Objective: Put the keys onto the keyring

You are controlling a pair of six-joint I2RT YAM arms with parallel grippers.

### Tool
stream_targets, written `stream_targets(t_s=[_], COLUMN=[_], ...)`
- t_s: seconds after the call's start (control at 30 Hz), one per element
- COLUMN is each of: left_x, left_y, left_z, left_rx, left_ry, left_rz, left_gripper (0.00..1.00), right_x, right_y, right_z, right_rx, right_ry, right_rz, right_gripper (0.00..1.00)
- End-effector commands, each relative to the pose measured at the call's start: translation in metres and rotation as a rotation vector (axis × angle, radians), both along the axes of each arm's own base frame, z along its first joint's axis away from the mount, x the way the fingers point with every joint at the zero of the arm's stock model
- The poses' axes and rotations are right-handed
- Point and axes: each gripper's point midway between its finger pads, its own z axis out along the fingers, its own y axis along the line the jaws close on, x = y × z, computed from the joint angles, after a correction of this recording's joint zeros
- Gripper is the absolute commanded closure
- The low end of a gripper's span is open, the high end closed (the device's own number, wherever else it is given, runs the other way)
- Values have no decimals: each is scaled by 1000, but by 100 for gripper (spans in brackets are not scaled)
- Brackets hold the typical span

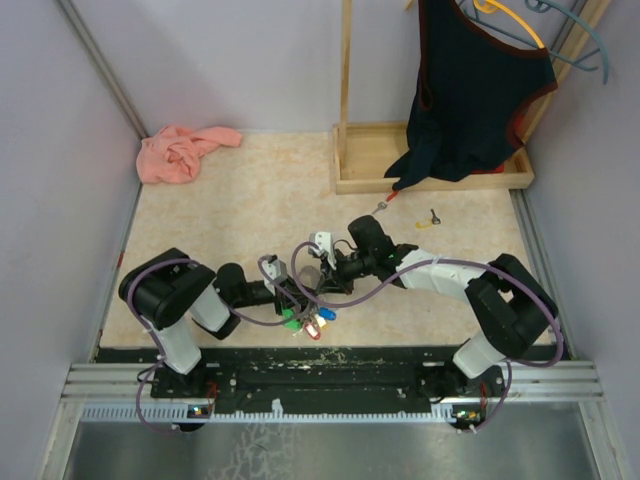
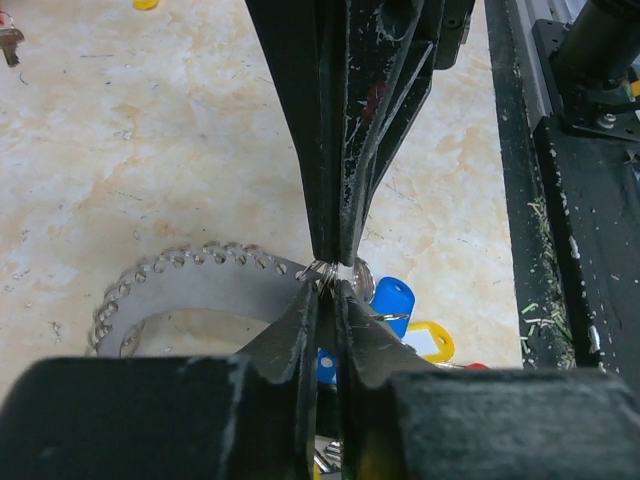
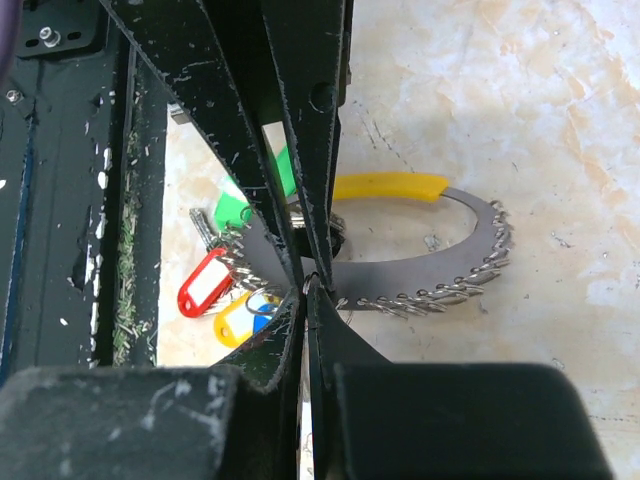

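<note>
Both grippers meet tip to tip low over the table's near middle. In the left wrist view my left gripper (image 2: 330, 288) is closed on a small silver split ring of the keyring (image 2: 200, 285), a flat grey ring edged with several small rings. My right gripper (image 2: 335, 252) comes down from above onto the same spot. In the right wrist view my right gripper (image 3: 308, 286) is shut on that small ring, with the keyring (image 3: 470, 250) lying behind. Coloured tags (image 1: 308, 320) hang off it. A red-capped key (image 1: 385, 204) and a yellow-capped key (image 1: 428, 222) lie loose farther back.
A pink cloth (image 1: 180, 150) lies at the back left. A wooden tray (image 1: 360, 160) with an upright post stands at the back right, and a dark garment (image 1: 470, 90) hangs over it. The black rail (image 1: 330, 355) runs along the near edge, close to the tags.
</note>
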Motion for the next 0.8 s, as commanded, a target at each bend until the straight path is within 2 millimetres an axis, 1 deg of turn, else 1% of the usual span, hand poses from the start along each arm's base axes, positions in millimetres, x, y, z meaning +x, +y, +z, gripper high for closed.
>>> stream_targets(t_s=[0.0, 0.03, 0.07, 0.17, 0.27, 0.3, 0.43, 0.53, 0.67, 0.73, 0.77], left_x=[4, 4, 4, 4, 6, 8, 16, 22, 22, 24, 23], left_y=[-5, -4, -3, 0, 0, -1, -3, -2, -3, -3, 0], left_z=[56, 56, 57, 60, 54, 51, 36, 27, 26, 30, 27], left_rx=[-151, -151, -151, -152, -116, -96, 19, 131, 215, 256, 296], left_ry=[-245, -250, -253, -255, -195, -167, -89, -32, 33, 51, 76], left_rz=[-17, -11, -6, 14, 26, 30, 69, 129, 188, 221, 238], left_gripper=[95, 99, 100, 100, 100, 100, 100, 100, 100, 100, 100], right_x=[12, 13, 14, 15, 16, 17, 24, 29, 32, 30, 29], right_y=[11, 10, 9, 3, -5, -7, -19, -28, -34, -35, -35], right_z=[27, 26, 25, 22, 21, 21, 25, 30, 44, 49, 51], right_rx=[70, 64, 57, 32, 20, 19, 6, 14, 91, 130, 145], right_ry=[-70, -71, -75, -87, -104, -115, -186, -265, -353, -380, -391], right_rz=[25, 21, 15, -8, -40, -56, -115, -151, -177, -174, -171], right_gripper=[100, 100, 100, 100, 100, 98, 84, 76, 72, 71, 71])
